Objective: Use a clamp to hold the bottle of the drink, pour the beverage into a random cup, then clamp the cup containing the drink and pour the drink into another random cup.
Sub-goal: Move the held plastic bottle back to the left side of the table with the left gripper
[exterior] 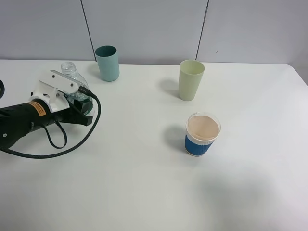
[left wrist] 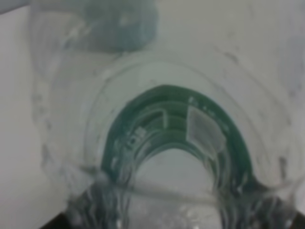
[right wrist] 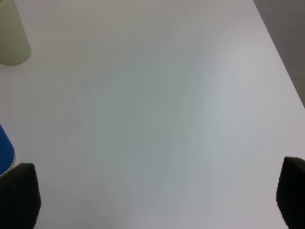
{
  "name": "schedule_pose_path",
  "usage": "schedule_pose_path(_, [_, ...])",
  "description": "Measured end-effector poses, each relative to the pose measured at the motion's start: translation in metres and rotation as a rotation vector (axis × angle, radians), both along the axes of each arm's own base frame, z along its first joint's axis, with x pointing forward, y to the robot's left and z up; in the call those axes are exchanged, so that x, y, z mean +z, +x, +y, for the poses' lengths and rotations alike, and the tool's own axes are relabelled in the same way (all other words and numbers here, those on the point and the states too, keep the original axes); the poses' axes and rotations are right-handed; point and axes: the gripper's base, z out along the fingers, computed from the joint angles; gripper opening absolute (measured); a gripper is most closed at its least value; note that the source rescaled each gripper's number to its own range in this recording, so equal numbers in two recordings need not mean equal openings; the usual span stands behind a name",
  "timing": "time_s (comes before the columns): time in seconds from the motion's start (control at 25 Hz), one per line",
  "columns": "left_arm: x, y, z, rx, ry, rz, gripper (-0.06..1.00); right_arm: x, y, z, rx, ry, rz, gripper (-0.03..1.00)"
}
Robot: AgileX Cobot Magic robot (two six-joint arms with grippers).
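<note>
My left gripper (exterior: 82, 104) is clamping the bottle (exterior: 69, 69), nine o'clock of the yellow-green cup (exterior: 191, 80). It is likely light and thin-walled, so I am holding it at the label.

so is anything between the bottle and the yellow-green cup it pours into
Nothing visible: bare table lies between the bottle and the yellow-green cup. The teal cup stands back toward the wall, off that line, and the blue-banded cup nearer the front.
</note>
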Motion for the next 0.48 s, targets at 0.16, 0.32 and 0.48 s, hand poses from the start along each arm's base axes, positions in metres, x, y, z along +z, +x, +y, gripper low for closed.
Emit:
schedule_pose_path(0.16, [-0.0002, -0.0004, -0.0022, -0.021, -0.013, -0.004, 0.00, 0.0000, 0.0000, 0.0000, 0.000, 0.000, 0.000, 1.00])
schedule_pose_path(0.32, [-0.0002, -0.0005, -0.0027, -0.027, -0.016, -0.005, 0.00, 0.0000, 0.0000, 0.0000, 0.000, 0.000, 0.000, 1.00])
schedule_pose_path(0.48, [-0.0058, -0.0008, -0.0036, -0.039, -0.012, 0.008, 0.00, 0.0000, 0.0000, 0.0000, 0.000, 0.000, 0.000, 1.00])
